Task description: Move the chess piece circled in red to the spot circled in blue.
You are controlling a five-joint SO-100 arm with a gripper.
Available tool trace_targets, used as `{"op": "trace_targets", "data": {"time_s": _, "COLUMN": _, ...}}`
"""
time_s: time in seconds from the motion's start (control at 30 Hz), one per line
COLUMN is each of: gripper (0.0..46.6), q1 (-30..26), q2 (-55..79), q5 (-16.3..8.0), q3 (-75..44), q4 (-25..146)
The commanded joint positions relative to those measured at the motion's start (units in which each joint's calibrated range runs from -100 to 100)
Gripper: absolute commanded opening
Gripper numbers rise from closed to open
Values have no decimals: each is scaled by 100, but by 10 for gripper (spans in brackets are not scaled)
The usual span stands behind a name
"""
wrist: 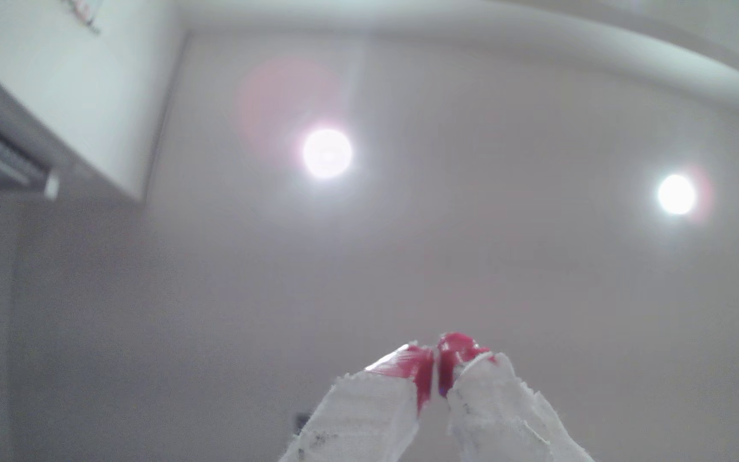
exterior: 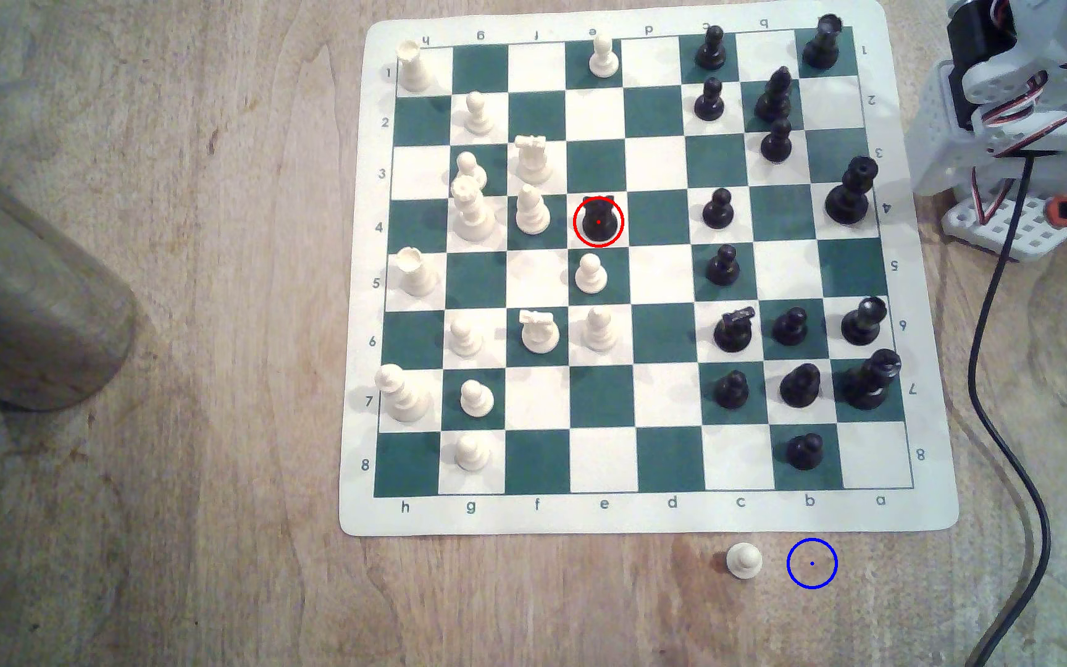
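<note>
The black plastic knight-like chess piece (exterior: 598, 220), ringed in red with a red dot at its middle, stands upright on a white square of the green-and-white roll-up chess mat (exterior: 646, 513), in column e of row 4. Just beside it toward the exterior view's left stands a white bishop (exterior: 531, 210), and a white pawn (exterior: 590, 274) occupies the next square in the same column, in row 5. The blue-ringed spot of bare light-brown wood (exterior: 812, 563) lies off the mat on the wooden tabletop (exterior: 197, 545), below column b near the exterior view's lower right, and a lone white pawn (exterior: 743, 560) stands on the wood just to its left in that view. The white arm (exterior: 1025, 109) is folded at the exterior view's upper right edge, well apart from the ringed knight, with a black cable (exterior: 993, 359) trailing down across the wood. In the wrist view the tool (wrist: 436, 368) points up at a pale ceiling with 3 lamps (wrist: 327, 153); its red-tipped white fingers (wrist: 419, 364) are closed against each other, with nothing between them.
</note>
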Motion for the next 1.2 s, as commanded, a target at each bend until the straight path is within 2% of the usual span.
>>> {"op": "trace_targets", "data": {"time_s": 0.0, "gripper": 2, "q1": 102, "q2": 6, "q5": 15, "q3": 99, "q4": 110}}
{"op": "trace_targets", "data": {"time_s": 0.13, "gripper": 2, "q1": 79, "q2": 6, "q5": 15, "q3": -263, "q4": 1035}}
{"op": "trace_targets", "data": {"time_s": 0.27, "gripper": 2, "q1": 87, "q2": 6, "q5": 15, "q3": -1052, "q4": 2992}}
{"op": "trace_targets", "data": {"time_s": 0.4, "gripper": 2, "q1": 227, "q2": 6, "q5": -20, "q3": -2122, "q4": 6031}}
{"op": "trace_targets", "data": {"time_s": 0.73, "gripper": 2, "q1": 720, "q2": 65, "q5": -34, "q3": -3990, "q4": 10478}}
{"op": "trace_targets", "data": {"time_s": 0.9, "gripper": 2, "q1": 830, "q2": 175, "q5": -34, "q3": -4243, "q4": 12083}}
{"op": "trace_targets", "data": {"time_s": 1.0, "gripper": 18, "q1": 791, "q2": 243, "q5": -34, "q3": -4271, "q4": 12722}}
{"op": "trace_targets", "data": {"time_s": 1.03, "gripper": 2, "q1": 728, "q2": 320, "q5": 5, "q3": -4271, "q4": 13025}}
{"op": "trace_targets", "data": {"time_s": 1.17, "gripper": 2, "q1": 384, "q2": 557, "q5": 269, "q3": -4280, "q4": 13533}}
